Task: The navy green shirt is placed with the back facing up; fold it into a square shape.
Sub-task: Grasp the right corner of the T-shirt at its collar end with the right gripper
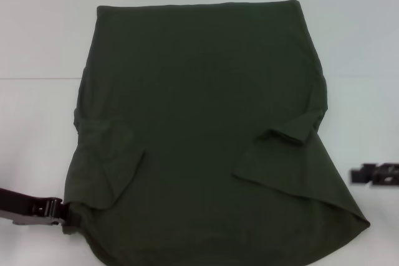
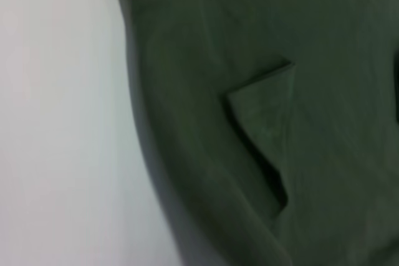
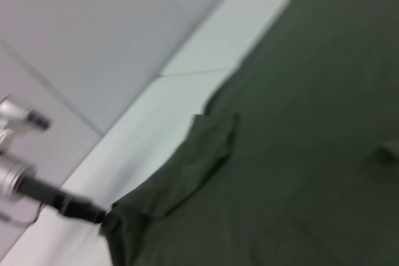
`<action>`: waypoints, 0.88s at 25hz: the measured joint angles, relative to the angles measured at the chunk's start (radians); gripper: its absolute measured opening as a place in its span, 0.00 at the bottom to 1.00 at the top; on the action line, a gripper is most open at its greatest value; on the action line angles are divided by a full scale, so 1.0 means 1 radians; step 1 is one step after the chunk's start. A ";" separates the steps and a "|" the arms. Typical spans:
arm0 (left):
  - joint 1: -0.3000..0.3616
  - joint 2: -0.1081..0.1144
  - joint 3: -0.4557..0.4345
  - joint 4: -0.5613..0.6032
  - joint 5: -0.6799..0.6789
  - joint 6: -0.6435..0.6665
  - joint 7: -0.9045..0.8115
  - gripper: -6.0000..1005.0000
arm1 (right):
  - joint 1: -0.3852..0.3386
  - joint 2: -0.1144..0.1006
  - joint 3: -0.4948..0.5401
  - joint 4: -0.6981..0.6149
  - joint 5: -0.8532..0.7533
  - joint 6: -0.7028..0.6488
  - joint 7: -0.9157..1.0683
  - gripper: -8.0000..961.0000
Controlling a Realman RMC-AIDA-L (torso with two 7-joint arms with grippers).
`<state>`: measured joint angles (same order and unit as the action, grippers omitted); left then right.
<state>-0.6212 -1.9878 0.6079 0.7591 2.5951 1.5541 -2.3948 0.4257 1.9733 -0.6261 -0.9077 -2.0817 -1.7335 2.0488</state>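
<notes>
The navy green shirt (image 1: 199, 123) lies spread on the white table, both short sleeves folded inward over its body. Its near left sleeve (image 1: 112, 160) and right sleeve (image 1: 280, 154) form flaps. My left gripper (image 1: 61, 211) is at the shirt's near left corner, where the fabric is bunched up around its tip; the right wrist view shows the same left gripper (image 3: 93, 214) pinching that corner. My right gripper (image 1: 374, 174) hovers off the shirt's right edge, over bare table. The left wrist view shows the shirt (image 2: 280, 154) with a folded flap and bare table on the left.
The white table (image 1: 37, 42) surrounds the shirt, with a seam line running across it at the left. Bare table lies to the left, right and far side of the shirt.
</notes>
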 joint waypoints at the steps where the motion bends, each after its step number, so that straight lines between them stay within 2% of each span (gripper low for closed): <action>1: -0.001 0.001 0.000 0.001 -0.001 0.002 0.004 0.03 | 0.005 -0.014 0.002 -0.035 -0.013 -0.011 0.090 0.98; 4: -0.002 0.001 0.000 0.011 -0.007 0.004 0.014 0.03 | 0.025 -0.055 0.003 -0.096 -0.041 -0.035 0.295 0.98; 6: -0.002 0.000 -0.001 0.015 -0.012 0.008 0.020 0.03 | 0.051 -0.078 0.010 -0.096 -0.088 -0.049 0.379 0.90; 9: -0.001 -0.003 0.000 0.019 -0.015 0.020 0.035 0.03 | 0.091 -0.088 0.032 -0.093 -0.203 -0.050 0.452 0.78; 11: -0.001 -0.004 0.000 0.021 -0.021 0.024 0.043 0.03 | 0.118 -0.083 0.038 -0.095 -0.298 -0.042 0.481 0.79; 15: 0.003 0.002 0.001 0.025 -0.056 0.025 0.050 0.03 | 0.137 -0.067 0.031 -0.093 -0.384 -0.033 0.510 0.79; 20: 0.004 0.005 0.002 0.025 -0.059 0.025 0.064 0.03 | 0.131 -0.034 0.023 -0.099 -0.471 -0.015 0.519 0.93; 22: 0.006 0.005 0.004 0.024 -0.059 0.023 0.065 0.03 | 0.125 -0.018 0.024 -0.097 -0.489 0.006 0.507 0.95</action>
<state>-0.6155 -1.9829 0.6116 0.7831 2.5357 1.5770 -2.3303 0.5503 1.9551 -0.6024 -1.0045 -2.5703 -1.7274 2.5559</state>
